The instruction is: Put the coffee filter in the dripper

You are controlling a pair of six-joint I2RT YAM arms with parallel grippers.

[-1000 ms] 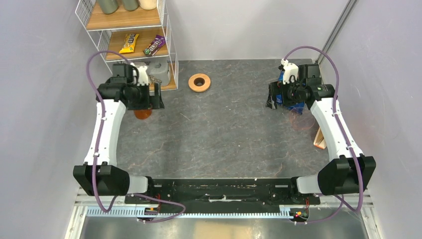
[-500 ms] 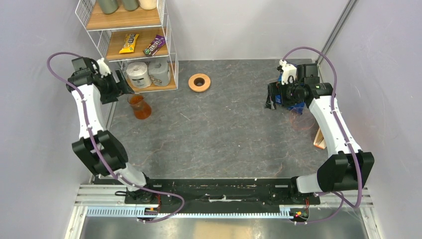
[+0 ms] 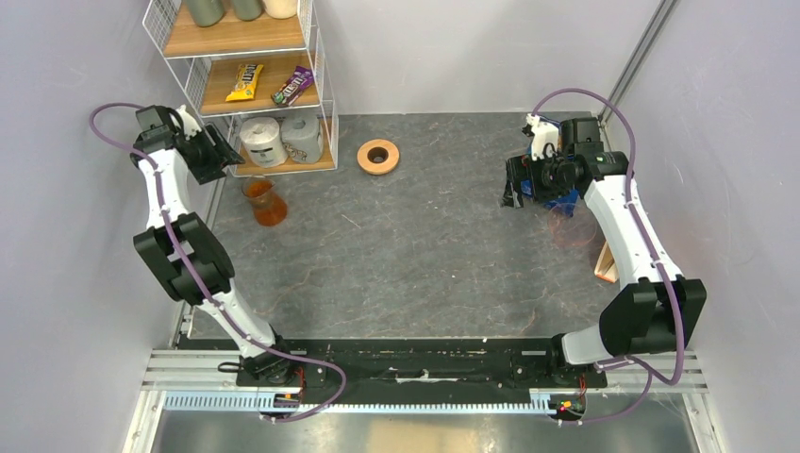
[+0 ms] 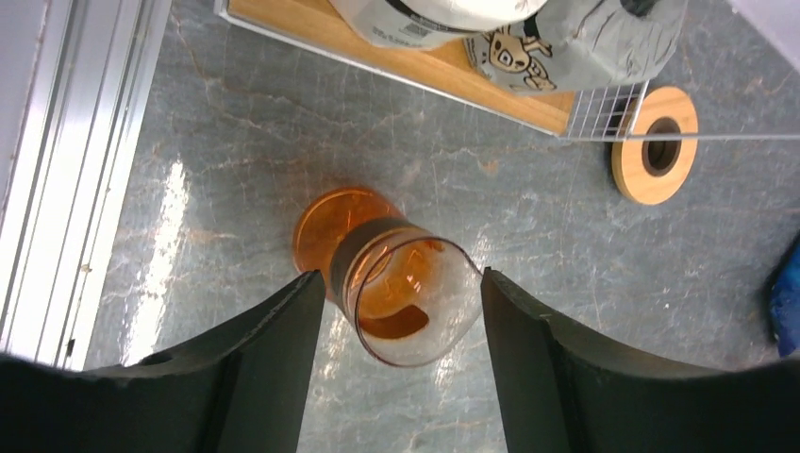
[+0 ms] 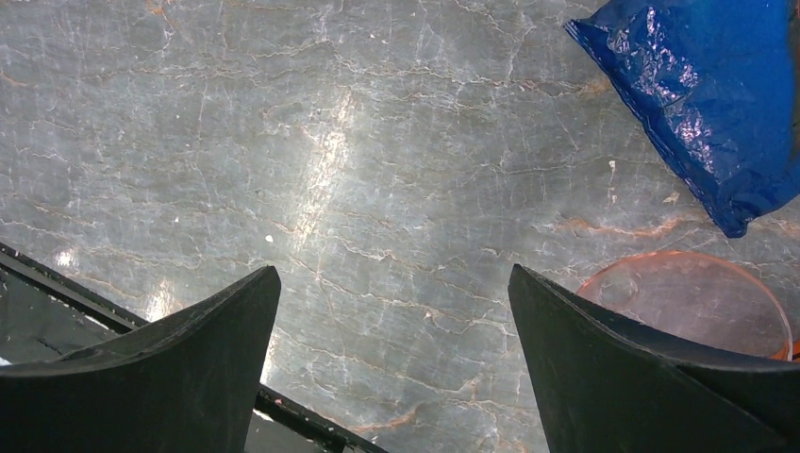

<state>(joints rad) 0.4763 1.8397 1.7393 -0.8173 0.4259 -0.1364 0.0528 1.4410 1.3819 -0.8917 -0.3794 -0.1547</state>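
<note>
Both the left pincer [image 4: 398, 279] and right pincer [image 5: 393, 270] gape empty above a grey veined tabletop [image 3: 425, 255] between pale walls [image 3: 453, 47].

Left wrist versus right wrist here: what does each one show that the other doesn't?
Only left wrist: the dripper, a wooden ring, the shelf. Only right wrist: a clear pinkish vessel and the blue bag shown plainly; left wrist has just a blue sliver at its edge. Both: grey stone tabletop, left gripper and right gripper open, no coffee filter.
</note>
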